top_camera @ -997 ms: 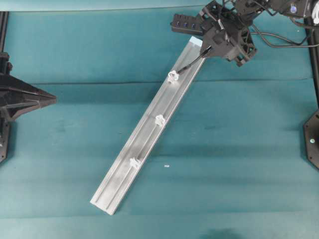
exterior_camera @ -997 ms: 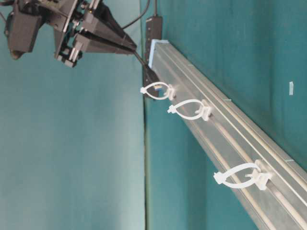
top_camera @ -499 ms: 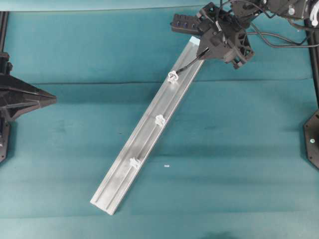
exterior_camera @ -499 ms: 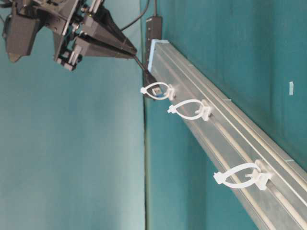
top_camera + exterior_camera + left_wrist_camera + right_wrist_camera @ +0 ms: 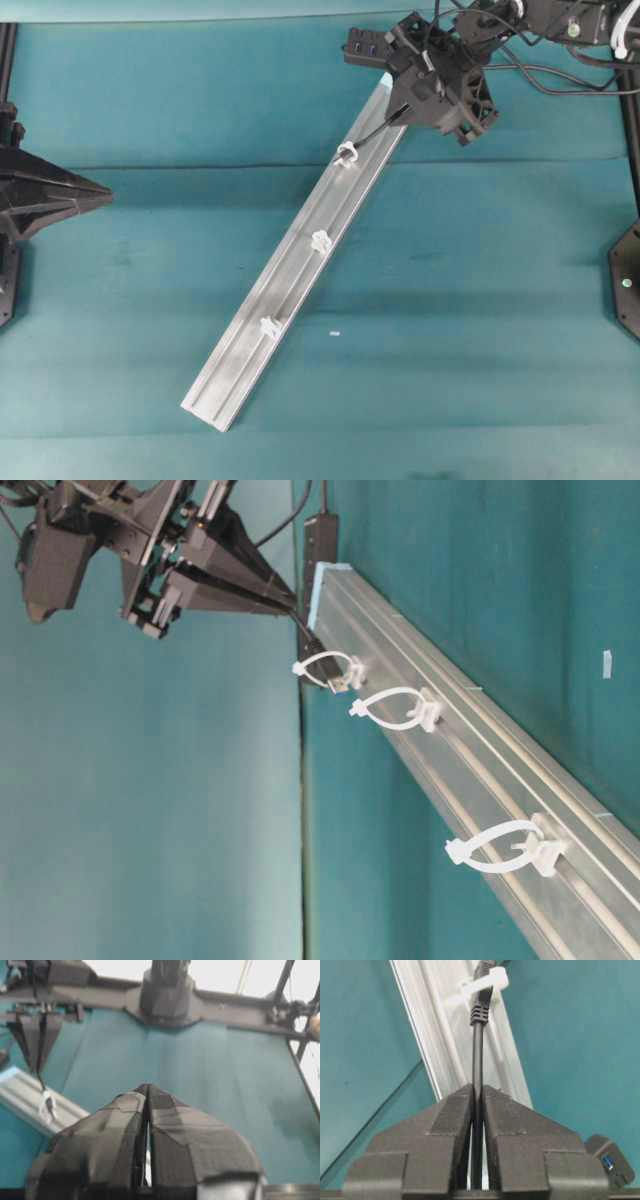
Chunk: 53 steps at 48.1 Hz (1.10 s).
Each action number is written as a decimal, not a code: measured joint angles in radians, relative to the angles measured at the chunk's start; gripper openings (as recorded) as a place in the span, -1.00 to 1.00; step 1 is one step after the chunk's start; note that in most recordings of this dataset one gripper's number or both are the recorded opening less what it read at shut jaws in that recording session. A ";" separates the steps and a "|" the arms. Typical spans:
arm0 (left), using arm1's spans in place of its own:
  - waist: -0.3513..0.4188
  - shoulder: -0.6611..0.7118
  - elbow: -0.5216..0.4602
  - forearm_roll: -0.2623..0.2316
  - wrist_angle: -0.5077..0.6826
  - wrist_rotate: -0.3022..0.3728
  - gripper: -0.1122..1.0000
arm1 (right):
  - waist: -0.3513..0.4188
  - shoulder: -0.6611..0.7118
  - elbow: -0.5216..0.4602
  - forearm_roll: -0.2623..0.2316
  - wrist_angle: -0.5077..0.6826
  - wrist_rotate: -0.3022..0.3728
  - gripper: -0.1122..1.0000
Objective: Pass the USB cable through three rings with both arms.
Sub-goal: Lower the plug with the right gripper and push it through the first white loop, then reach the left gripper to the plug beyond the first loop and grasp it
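My right gripper (image 5: 404, 108) (image 5: 477, 1089) is shut on the USB cable (image 5: 375, 132) (image 5: 477, 1055) a short way behind its plug. It hovers over the far end of the silver rail (image 5: 290, 300). The plug sits inside the first ring (image 5: 346, 154) (image 5: 325, 668) (image 5: 480, 987), and its tip pokes out on the far side. The second ring (image 5: 321, 241) (image 5: 395, 705) and third ring (image 5: 270, 326) (image 5: 505, 848) stand further down the rail with nothing in them. My left gripper (image 5: 108, 200) (image 5: 148, 1087) is shut and holds nothing, far off at the left edge.
The black hub (image 5: 365, 45) (image 5: 612, 1160) with blue ports lies just past the rail's far end, under the right arm. Teal cloth covers the table. A small white speck (image 5: 334, 333) lies on the cloth to the right of the third ring.
My right gripper has moved down along the rail, pushing the plug from the first ring's mouth into and through it. The left arm has stayed still.
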 measured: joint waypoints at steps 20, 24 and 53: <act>0.000 0.147 0.002 0.000 -0.141 -0.080 -0.82 | 0.011 0.002 -0.002 0.051 -0.003 0.002 -0.61; 0.005 0.207 0.002 0.000 -0.189 -0.084 -0.82 | 0.012 0.008 -0.002 0.058 -0.003 -0.002 -0.61; 0.135 0.615 -0.133 0.000 -0.236 -0.183 -0.82 | 0.025 0.035 -0.014 0.063 -0.006 -0.005 -0.61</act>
